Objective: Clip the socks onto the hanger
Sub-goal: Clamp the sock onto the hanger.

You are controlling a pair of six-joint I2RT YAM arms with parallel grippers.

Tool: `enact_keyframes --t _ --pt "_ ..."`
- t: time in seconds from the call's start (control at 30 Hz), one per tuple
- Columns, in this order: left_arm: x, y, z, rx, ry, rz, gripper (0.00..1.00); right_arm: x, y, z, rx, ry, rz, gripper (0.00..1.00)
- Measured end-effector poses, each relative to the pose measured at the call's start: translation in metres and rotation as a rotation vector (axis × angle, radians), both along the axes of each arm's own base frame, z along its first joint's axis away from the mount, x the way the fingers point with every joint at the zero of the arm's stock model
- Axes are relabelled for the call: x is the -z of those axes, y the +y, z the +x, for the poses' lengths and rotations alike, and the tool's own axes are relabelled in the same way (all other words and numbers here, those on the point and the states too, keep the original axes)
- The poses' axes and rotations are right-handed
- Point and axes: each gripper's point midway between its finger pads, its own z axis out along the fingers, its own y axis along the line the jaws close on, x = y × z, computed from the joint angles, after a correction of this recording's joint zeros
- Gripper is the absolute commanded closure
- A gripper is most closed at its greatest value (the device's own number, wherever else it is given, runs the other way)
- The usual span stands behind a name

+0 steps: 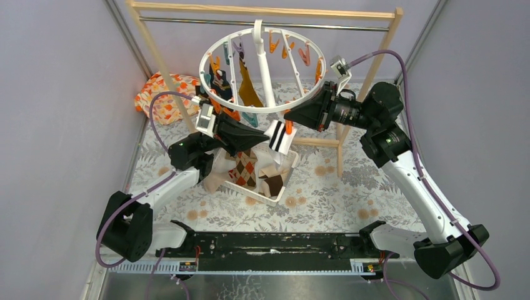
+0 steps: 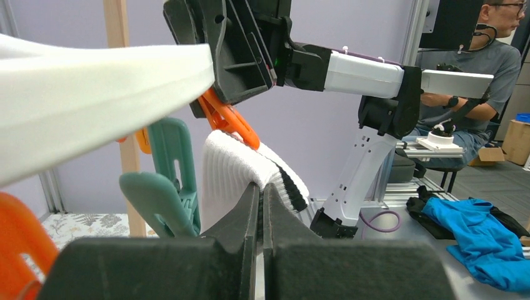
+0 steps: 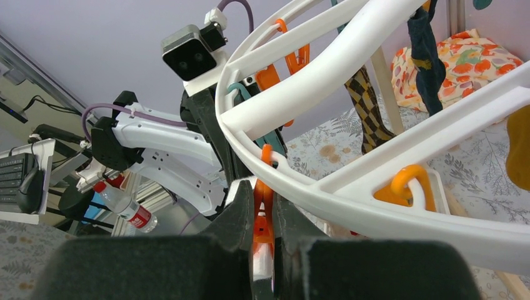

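The white round hanger [image 1: 262, 107] hangs from the metal rod, with a mustard sock [image 1: 248, 89] and a dark sock [image 1: 222, 84] clipped on it. My left gripper [image 1: 265, 134] is shut on a white sock with black stripes [image 1: 279, 136], held up at the ring's front rim; in the left wrist view the sock [image 2: 234, 169] rises from my gripper [image 2: 261, 190] toward an orange clip [image 2: 228, 119]. My right gripper [image 1: 289, 116] is shut on that orange clip [image 3: 264, 203], squeezing it under the ring [image 3: 350, 206].
A white slotted basket [image 1: 282, 187] under the ring holds argyle [image 1: 245, 169], beige and brown socks. An orange-flowered cloth bundle [image 1: 164, 95] lies at back left. The wooden rail frame [image 1: 350, 142] stands behind. A teal clip [image 2: 164, 181] hangs beside the left fingers.
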Motion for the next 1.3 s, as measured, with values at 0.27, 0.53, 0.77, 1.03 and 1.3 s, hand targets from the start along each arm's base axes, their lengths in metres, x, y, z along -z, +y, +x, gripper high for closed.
enact_keyframes --t 0.27,0.53,0.77,1.03,1.3 --pt "-0.003 0.002 0.002 -0.019 -0.009 -0.014 1.0 0.0 0.001 -0.001 -0.018 0.002 0.006 1.0" --pt "0.001 0.001 0.007 -0.026 -0.001 -0.009 1.0 -0.002 0.003 -0.007 -0.07 0.011 0.017 1.0" --pt "0.004 -0.001 0.013 -0.032 0.014 -0.007 1.0 0.0 0.004 -0.009 -0.096 0.023 0.014 1.0" --pt "0.002 0.0 0.013 -0.038 0.011 -0.015 1.0 0.002 0.005 -0.009 -0.102 0.03 0.01 0.77" --pt "-0.004 0.002 0.007 -0.038 -0.008 -0.025 1.0 0.01 0.005 -0.01 -0.117 0.043 -0.015 0.3"
